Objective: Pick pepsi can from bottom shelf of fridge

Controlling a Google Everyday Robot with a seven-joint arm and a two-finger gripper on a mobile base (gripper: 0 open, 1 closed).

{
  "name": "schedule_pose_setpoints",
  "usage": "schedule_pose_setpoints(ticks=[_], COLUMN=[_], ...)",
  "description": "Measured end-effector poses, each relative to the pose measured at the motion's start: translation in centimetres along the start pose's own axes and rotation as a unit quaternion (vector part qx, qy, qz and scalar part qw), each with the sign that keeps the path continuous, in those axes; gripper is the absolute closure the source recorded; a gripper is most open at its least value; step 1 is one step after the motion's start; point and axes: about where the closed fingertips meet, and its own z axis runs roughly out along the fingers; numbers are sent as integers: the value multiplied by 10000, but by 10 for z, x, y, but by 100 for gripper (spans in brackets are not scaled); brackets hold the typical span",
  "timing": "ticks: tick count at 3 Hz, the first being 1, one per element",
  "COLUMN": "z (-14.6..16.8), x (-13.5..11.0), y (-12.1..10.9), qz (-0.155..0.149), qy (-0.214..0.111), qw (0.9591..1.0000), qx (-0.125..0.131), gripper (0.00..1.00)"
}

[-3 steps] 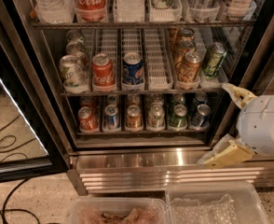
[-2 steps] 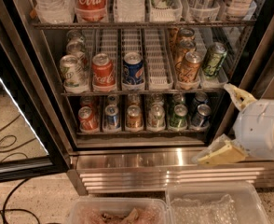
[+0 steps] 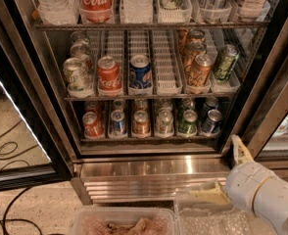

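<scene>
The fridge (image 3: 149, 173) stands open, with its ribbed steel base in front of me. The bottom shelf (image 3: 149, 137) holds a row of cans in white lanes. The pepsi can (image 3: 212, 122), dark navy with a silver top, stands at the front of the rightmost lane, next to a green can (image 3: 188, 122). My gripper (image 3: 225, 174), white with cream fingers, is at the lower right in front of the steel base. It is below and slightly right of the pepsi can, apart from it, open and empty.
The middle shelf holds a brighter blue can (image 3: 140, 73), a red can (image 3: 108, 74) and orange cans (image 3: 199, 70). The open glass door (image 3: 16, 146) is at the left, with cables (image 3: 4, 153) on the floor. Clear plastic containers (image 3: 124, 224) lie at the bottom edge.
My gripper has dropped from level with the bottom shelf to in front of the steel base, shifting slightly left. The cans have not moved.
</scene>
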Motion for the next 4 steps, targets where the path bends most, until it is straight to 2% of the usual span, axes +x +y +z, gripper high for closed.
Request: schedule_pose_setpoints(ticks=[1, 2, 3, 4], z=[0, -3, -3, 6], x=[2, 20, 20, 29], y=[-61, -72, -72, -70], qz=[706, 1082, 1082, 1228], qy=[-484, -526, -526, -460], qw=[9913, 9839, 9839, 9809], qx=[1000, 1319, 1319, 1438], gripper=[0, 0, 0, 0])
